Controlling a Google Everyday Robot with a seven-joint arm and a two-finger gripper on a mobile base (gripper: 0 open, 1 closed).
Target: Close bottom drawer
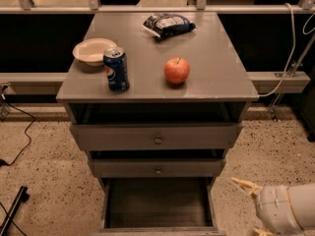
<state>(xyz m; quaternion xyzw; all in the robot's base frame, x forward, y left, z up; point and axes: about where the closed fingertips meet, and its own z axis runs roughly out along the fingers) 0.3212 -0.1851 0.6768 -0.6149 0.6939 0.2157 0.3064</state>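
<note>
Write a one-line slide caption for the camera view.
Bottom drawer stands open; the gripper, fingers apart, hangs low to its right; can, apple, bowl and bag sit on the cabinet top.

Probably Pepsi logo on blue can (116, 70), nothing else legible, gripper (249, 208) bottom right

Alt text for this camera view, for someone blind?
The bottom drawer of a grey wooden cabinet stands open; the robot's cream pincer hovers open at lower right. On top: blue soda can, red apple, white bowl, dark snack bag.
</note>
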